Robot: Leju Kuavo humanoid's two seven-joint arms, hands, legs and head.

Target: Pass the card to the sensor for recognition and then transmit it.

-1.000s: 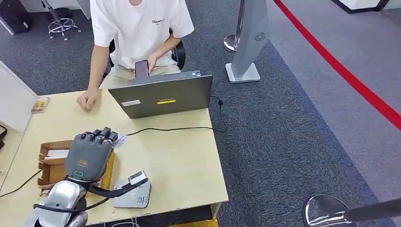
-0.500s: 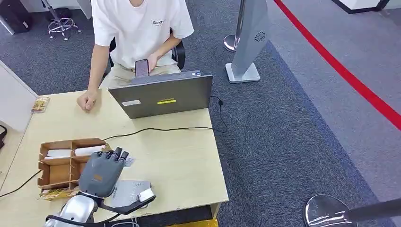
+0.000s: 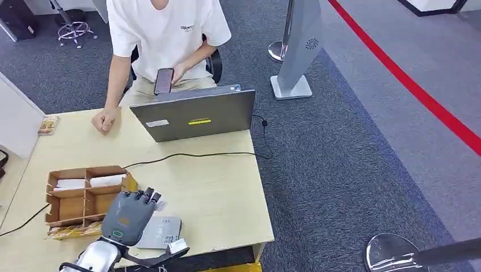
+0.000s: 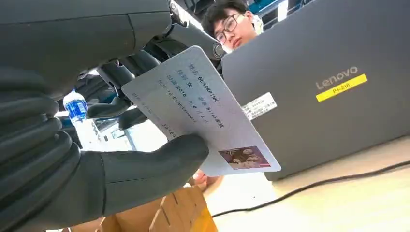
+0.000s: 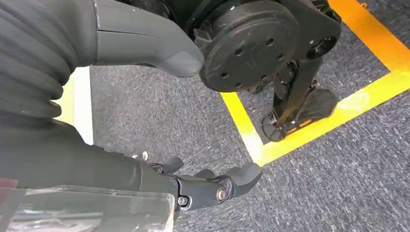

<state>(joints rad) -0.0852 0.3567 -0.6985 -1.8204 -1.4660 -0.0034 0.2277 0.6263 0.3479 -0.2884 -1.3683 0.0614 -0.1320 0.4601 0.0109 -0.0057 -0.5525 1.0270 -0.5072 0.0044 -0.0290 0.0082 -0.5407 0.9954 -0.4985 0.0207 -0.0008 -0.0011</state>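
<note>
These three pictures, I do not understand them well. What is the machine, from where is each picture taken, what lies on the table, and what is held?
The machine is a humanoid robot with two arms, each ending in a many-fingered hand. The wide picture comes from a camera high on its body, looking down at a wooden table. The other two come from cameras at its wrists.

On the table lie a grey laptop, a black cable, a cardboard box with compartments and a flat grey sensor. A person in a white shirt sits behind the table, holding a phone.

The left hand hovers over the sensor. Its wrist picture shows it pinching a white card between thumb and fingers. The right hand hangs above the carpet and holds nothing.
</note>
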